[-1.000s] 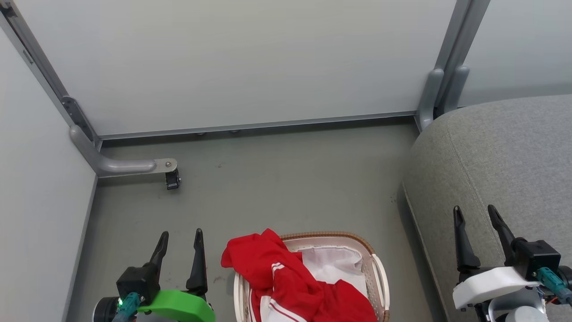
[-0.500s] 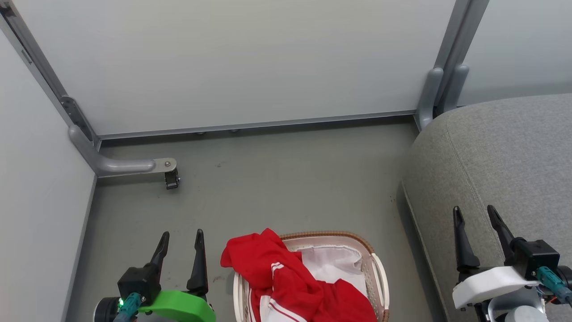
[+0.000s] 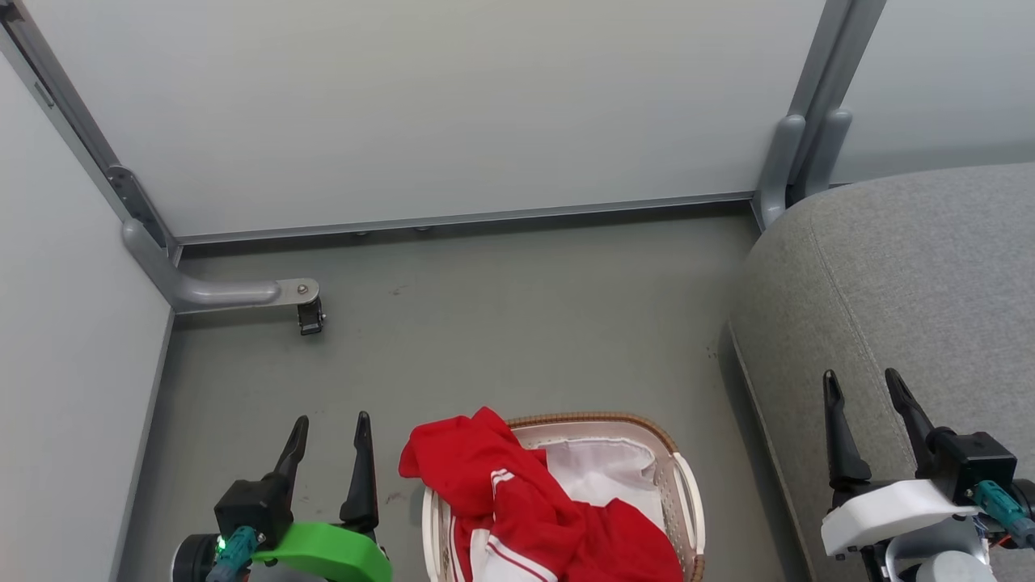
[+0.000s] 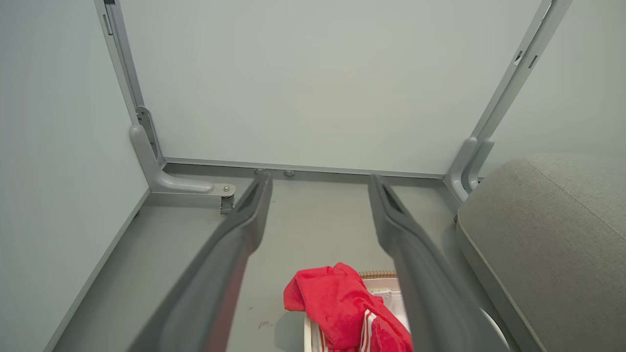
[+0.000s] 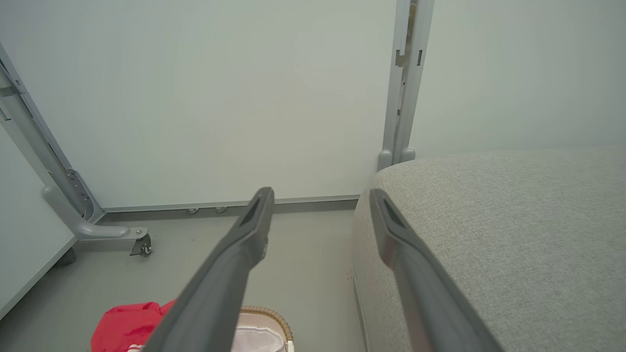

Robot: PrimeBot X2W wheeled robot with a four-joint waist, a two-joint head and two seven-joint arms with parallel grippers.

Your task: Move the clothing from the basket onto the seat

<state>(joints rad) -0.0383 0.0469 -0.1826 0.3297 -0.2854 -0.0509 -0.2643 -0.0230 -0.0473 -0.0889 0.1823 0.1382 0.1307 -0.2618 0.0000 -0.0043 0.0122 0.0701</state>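
Head view: bright red soft striped clothing [image 3: 517,501] lies heaped in the oval white perforated plastic basket [image 3: 684,501], one fold overhanging its left rim; left gripper [image 3: 331,419] and right gripper [image 3: 859,375] are both spread, empty. Left wrist view: a snagged overhang could drag onto the floor [image 4: 318,220]. Right wrist view: the large grey woven seat [image 5: 513,220] stands beside; a shallow pinch risks shedding cloth short of it.

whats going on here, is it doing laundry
A two-armed robot faces a laundry basket on the floor with red clothing heaped in it, one part draped over the rim. Its left gripper and right gripper are both open and empty, apart from the clothing. The grey seat on its right shows no clothing, so the transfer has not begun.
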